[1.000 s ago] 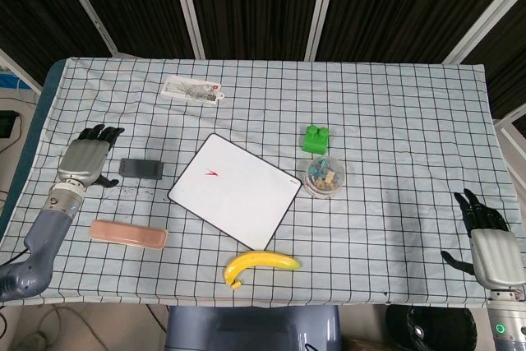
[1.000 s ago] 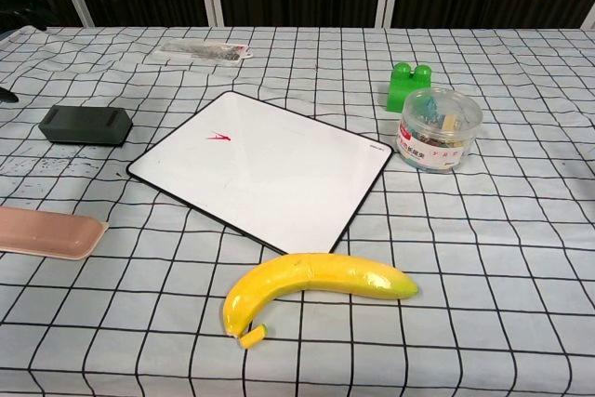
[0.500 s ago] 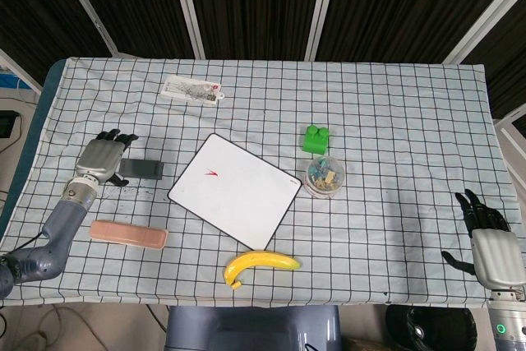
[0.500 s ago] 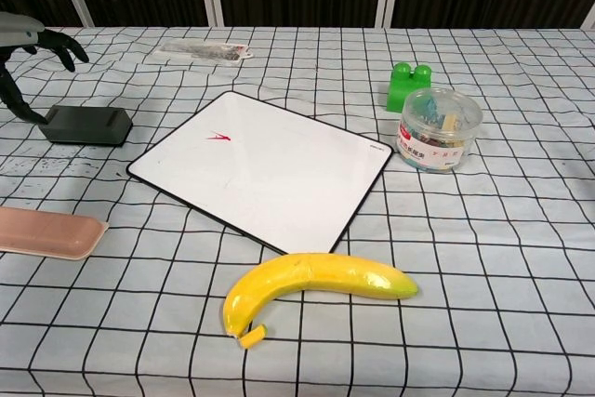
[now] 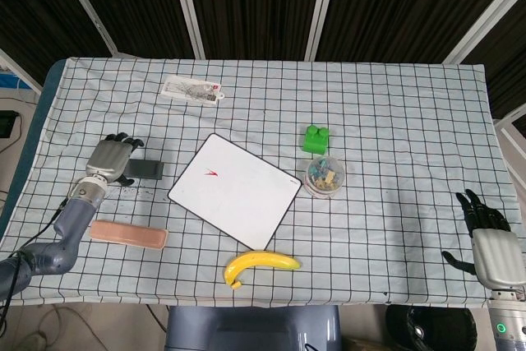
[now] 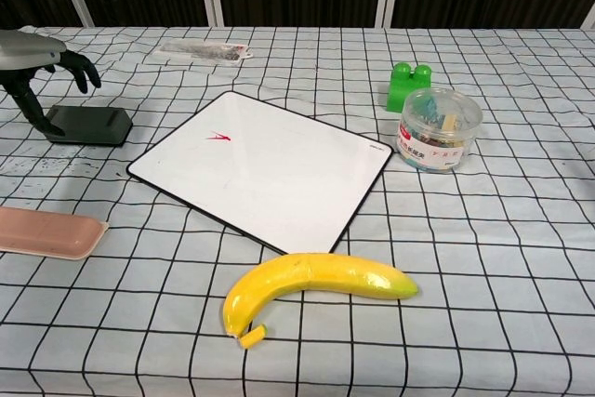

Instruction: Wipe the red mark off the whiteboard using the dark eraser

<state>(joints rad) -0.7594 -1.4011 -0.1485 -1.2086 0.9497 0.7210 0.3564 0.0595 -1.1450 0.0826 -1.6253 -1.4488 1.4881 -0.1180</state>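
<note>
I see the table covered with a white cloth point(image 5: 394, 113) printed in a dark grid, reaching to every edge, and behind it a dark wall crossed by pale slanted bars.

The whiteboard point(image 5: 236, 191) lies near the middle, turned at an angle, and the red mark point(image 5: 211, 173) sits on its left part. The eraser point(image 5: 146, 169) lies flat on the cloth to the left of the board, apart from it.

My left hand point(image 5: 110, 160) is over the left end of the eraser. In the chest view its fingers point(image 6: 85, 69) curl down above the eraser point(image 6: 90, 125) while the thumb reaches down at the eraser's left end. I cannot tell whether any of them touch it, and I cannot tell whether it is gripped; the eraser rests on the cloth.

My right hand point(image 5: 491, 240) is at the near right corner, well apart from everything, fingers spread and holding nothing.

Near the left hand, closer to me, lies a pink case point(image 5: 128, 233). A banana point(image 5: 261, 265) lies at the near edge, just below the board. To the right of the board stands a clear round tub point(image 5: 325, 175) of small coloured pieces, with a green block point(image 5: 316, 139) just beyond it. A flat printed packet point(image 5: 192, 90) lies at the far left.
</note>
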